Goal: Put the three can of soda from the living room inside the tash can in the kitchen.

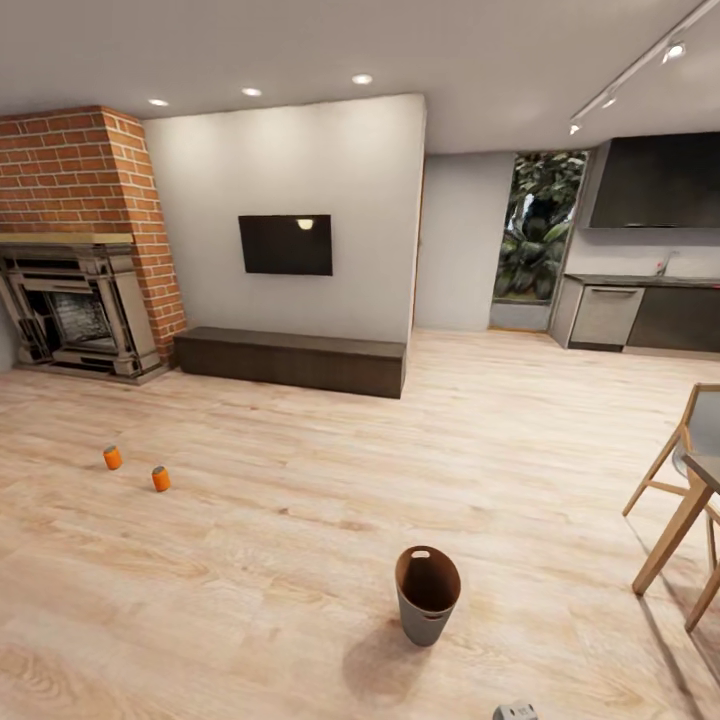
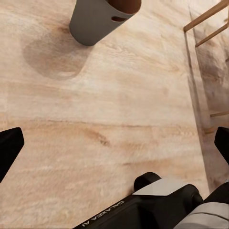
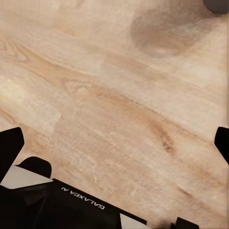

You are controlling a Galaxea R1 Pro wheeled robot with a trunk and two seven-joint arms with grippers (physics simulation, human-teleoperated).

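A: On the far left, what stands there?
B: A brick fireplace [image 1: 80,240]. Nearer, on the plank floor [image 1: 300,520], two orange soda cans [image 1: 112,458] [image 1: 161,479] stand upright, near each other but apart.
A: And further right?
B: A wall TV [image 1: 286,244] over a low dark bench [image 1: 290,360]. The trash can [image 1: 427,594] stands upright near the camera, well apart from the cans.
A: The grippers?
B: The left gripper [image 2: 114,145] has its jaws spread wide, holding nothing, floor between them. The right gripper [image 3: 114,145] likewise. Chair legs [image 1: 672,520] stand far right.
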